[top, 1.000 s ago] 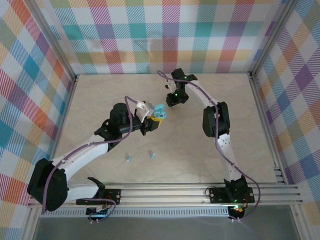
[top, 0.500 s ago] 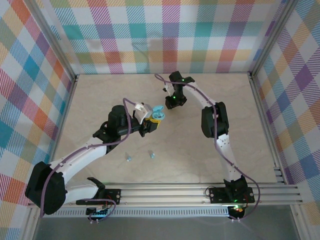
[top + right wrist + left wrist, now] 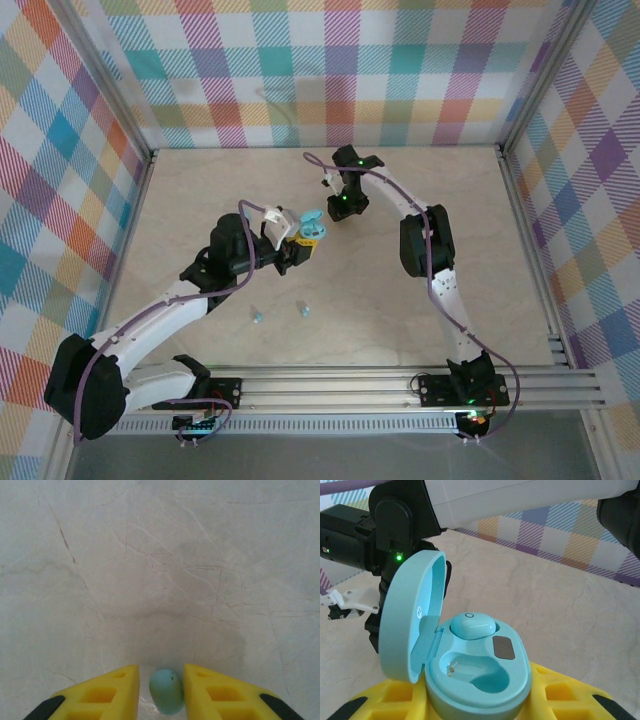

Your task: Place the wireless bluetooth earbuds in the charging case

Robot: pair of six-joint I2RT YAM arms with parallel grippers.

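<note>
Status: partly done, roughly a quarter if all four buds count.

- left gripper (image 3: 303, 243) is clamped on the charging case (image 3: 517, 675), holding it up off the table (image 3: 400, 300) around mid-scene. The lid (image 3: 405, 630) is swung open to the left.
- seated earbud (image 3: 472, 626) is in the far slot and looks fully down. The near slot (image 3: 470, 672) is empty.
- right gripper (image 3: 161, 675) is just far-right of the case and points down at the table. The fourth earbud (image 3: 166, 692) sits between its yellow fingers, touching the right pad with a thin gap showing on the left side. Jaws are narrow around it, but I can't tell if it's a real pinch or just bracketing.
- two loose earbuds (image 3: 258, 317) lie on the table near the arm bases, close together and well apart from the case.

Left to do, my read: get the fourth earbud into the near slot. The loose pair then needs a case of its own, since this one only has two slots.

Markings:
- small ring "O" on top of the seated earbud
- tiny round logo inside the lid, unreadable
- dark rectangular patch (image 3: 503, 647) beside the slots, no legible text
- no brand name readable anywhere
</note>
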